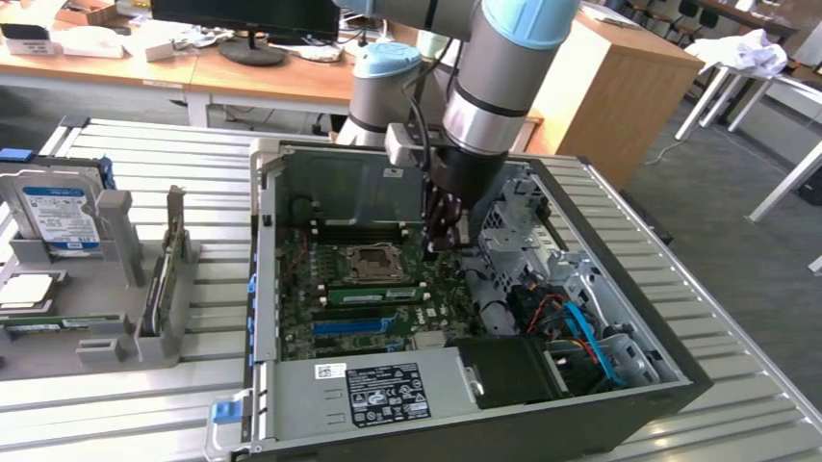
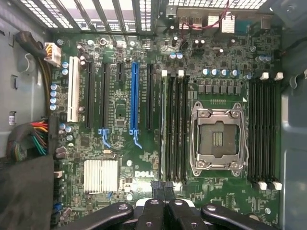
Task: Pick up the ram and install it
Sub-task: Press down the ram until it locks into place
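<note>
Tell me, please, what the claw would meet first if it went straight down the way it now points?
Most likely the motherboard inside the open computer case, near the memory slots beside the CPU socket; the exact depth is unclear.

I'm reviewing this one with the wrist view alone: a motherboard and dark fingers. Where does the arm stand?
Observer: The gripper hangs inside an open computer case, above the motherboard.
Operator: Anything outside the case?
Observer: A hard drive stands in a grey holder at the exterior view's left.
Operator: What carries it all?
Observer: A slatted metal table.
</note>
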Motion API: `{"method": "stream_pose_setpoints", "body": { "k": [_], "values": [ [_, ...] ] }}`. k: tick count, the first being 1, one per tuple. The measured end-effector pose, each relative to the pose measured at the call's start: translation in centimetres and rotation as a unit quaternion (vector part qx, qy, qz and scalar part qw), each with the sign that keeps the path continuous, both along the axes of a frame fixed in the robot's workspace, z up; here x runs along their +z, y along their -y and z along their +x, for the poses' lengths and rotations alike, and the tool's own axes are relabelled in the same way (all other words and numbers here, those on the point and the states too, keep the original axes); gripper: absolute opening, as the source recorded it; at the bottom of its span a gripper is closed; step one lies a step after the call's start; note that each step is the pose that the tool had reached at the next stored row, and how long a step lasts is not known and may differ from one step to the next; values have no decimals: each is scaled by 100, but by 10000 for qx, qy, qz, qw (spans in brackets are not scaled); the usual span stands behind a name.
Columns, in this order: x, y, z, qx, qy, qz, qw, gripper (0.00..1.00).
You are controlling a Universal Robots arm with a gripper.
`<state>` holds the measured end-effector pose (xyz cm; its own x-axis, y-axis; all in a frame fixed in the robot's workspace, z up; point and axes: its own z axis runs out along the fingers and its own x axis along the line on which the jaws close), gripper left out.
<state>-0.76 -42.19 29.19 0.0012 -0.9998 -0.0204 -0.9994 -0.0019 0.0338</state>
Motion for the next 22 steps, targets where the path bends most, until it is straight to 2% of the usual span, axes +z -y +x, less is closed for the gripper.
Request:
{"method": "stream_pose_setpoints", "body": {
  "k": [22],
  "values": [
    [-276,0,0,0,1,0,10000,11]
  ]
}}
